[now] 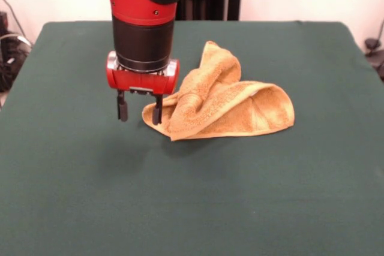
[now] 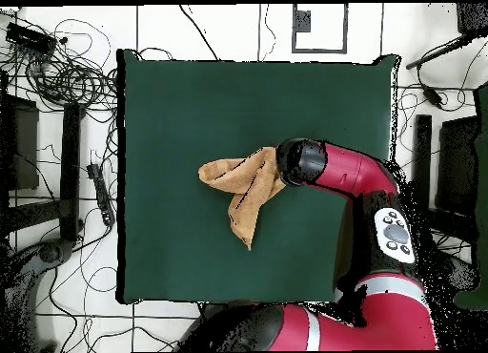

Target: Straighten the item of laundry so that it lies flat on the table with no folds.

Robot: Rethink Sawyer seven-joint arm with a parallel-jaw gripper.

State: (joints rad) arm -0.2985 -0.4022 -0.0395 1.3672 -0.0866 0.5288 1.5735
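The item of laundry (image 1: 225,100), a golden-orange terry towel, lies crumpled and folded over itself near the middle of the green table (image 1: 240,196). My gripper (image 1: 140,111) hangs just above the table at the towel's left corner, open, with nothing between its fingers. One fingertip (image 1: 157,115) stands right at the towel's edge; I cannot tell whether it touches. In the overhead view the towel (image 2: 238,189) shows as a bunched, forked shape on the table (image 2: 191,101). There the arm's wrist (image 2: 301,162) covers the gripper beside the towel's right end.
Green cloth stretches wide on all sides of the towel. Tangled cables (image 2: 67,77) and dark equipment (image 2: 19,144) lie on the floor around the table. The red arm (image 2: 381,225) reaches over the table's right part in the overhead view.
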